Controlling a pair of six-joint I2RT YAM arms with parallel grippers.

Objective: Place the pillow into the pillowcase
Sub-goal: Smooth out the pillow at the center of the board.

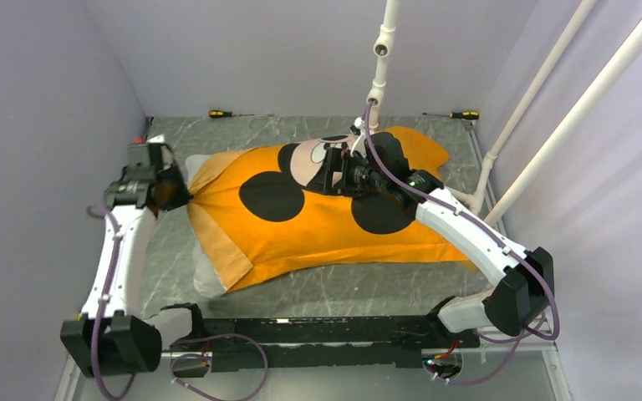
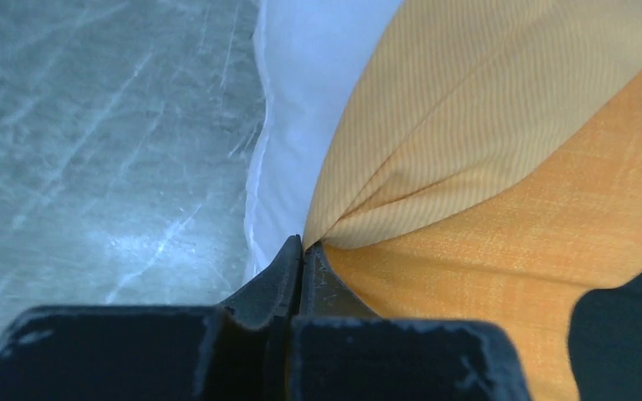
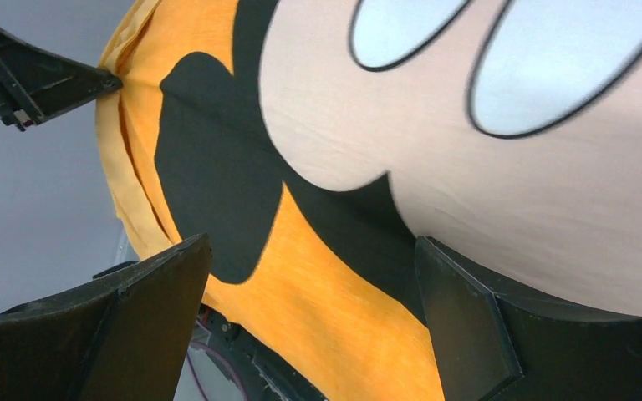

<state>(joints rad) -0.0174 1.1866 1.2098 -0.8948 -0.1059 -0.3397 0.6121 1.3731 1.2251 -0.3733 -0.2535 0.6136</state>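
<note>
The orange pillowcase (image 1: 326, 225) with a mouse face and black ears lies stuffed across the table. The white pillow (image 1: 205, 280) shows only as a strip along its left, open end. My left gripper (image 1: 180, 194) is at that end, shut on the pillowcase's hem. In the left wrist view the orange fabric (image 2: 485, 209) gathers into folds at the left gripper (image 2: 303, 246), and the pillow (image 2: 301, 100) lies just beside it. My right gripper (image 1: 330, 171) hovers open over the mouse face. In the right wrist view its jaws (image 3: 313, 242) stand wide apart over the pillowcase (image 3: 334, 317), holding nothing.
Two screwdrivers (image 1: 221, 113) (image 1: 464, 114) lie at the table's far edge. White pipes (image 1: 382, 58) rise at the back and right. Grey walls close in left and right. Bare marbled tabletop (image 1: 343, 288) shows in front of the pillowcase.
</note>
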